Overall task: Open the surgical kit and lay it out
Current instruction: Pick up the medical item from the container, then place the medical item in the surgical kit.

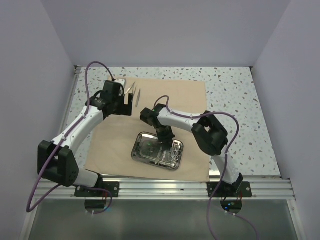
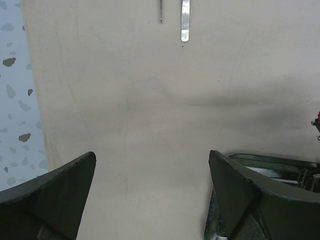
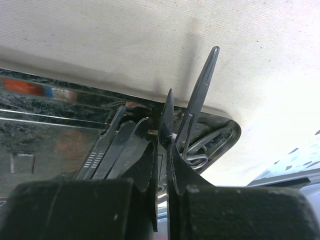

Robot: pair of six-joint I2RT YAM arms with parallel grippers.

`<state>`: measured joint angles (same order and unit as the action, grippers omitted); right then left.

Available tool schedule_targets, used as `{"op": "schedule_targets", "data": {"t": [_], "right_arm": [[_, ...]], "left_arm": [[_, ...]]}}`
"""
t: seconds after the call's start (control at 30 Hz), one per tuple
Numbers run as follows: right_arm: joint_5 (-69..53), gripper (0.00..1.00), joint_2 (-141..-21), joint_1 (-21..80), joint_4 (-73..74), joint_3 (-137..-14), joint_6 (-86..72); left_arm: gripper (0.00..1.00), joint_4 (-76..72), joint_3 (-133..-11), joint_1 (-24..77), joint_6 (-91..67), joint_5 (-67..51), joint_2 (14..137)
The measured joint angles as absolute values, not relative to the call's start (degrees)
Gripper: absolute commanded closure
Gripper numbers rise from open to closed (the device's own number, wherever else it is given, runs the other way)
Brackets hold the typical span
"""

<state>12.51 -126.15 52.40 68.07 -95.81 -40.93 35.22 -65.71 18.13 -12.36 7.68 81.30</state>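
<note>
The beige cloth wrap (image 1: pixel 150 107) lies spread open on the table. The steel tray (image 1: pixel 145 150) sits on its near half with several thin instruments in it. My right gripper (image 1: pixel 164 139) is down in the tray. In the right wrist view it (image 3: pixel 162 141) is shut on a scalpel, whose blade sticks up past the fingertips, with ribbed tweezers (image 3: pixel 102 150) beside it. My left gripper (image 1: pixel 127 100) is open and empty over the far left of the cloth (image 2: pixel 150 100). Two thin metal tools (image 1: pixel 133 91) lie on the cloth there, just beyond it (image 2: pixel 185 22).
The speckled tabletop (image 1: pixel 235 95) shows around the cloth, with purple walls on three sides. An aluminium rail (image 1: pixel 160 189) runs along the near edge. The tray's corner (image 2: pixel 280 165) shows at the lower right of the left wrist view.
</note>
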Motion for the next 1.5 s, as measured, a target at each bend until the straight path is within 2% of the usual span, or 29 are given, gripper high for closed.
{"op": "schedule_targets", "data": {"t": [0.33, 0.7, 0.87, 1.07, 1.27, 1.5], "right_arm": [[11.0, 1.00, -123.7, 52.5, 66.2, -97.2, -41.2], [11.7, 1.00, -115.2, 52.4, 65.3, -108.5, -42.2], [13.0, 1.00, -114.9, 50.2, 65.7, -113.4, -41.5], [13.6, 1.00, -121.4, 40.8, 66.3, -124.0, -39.4], [14.5, 1.00, -135.6, 32.0, 68.8, -143.3, -36.4], [16.5, 1.00, -140.7, 29.0, 69.2, -144.6, -33.9]], "left_arm": [[0.01, 35.2, -65.7, 18.1, -12.4, 7.7, 80.8], [0.01, 35.8, -67.8, 18.1, -12.4, 7.6, 81.7], [0.01, 36.5, -69.4, 18.1, -12.4, 7.6, 81.7], [0.00, 37.8, -70.3, 18.1, -12.4, 7.7, 81.7], [0.00, 38.8, -70.7, 18.1, -12.4, 7.7, 81.7], [0.00, 38.7, -71.0, 18.1, -12.4, 7.4, 82.0]]}}
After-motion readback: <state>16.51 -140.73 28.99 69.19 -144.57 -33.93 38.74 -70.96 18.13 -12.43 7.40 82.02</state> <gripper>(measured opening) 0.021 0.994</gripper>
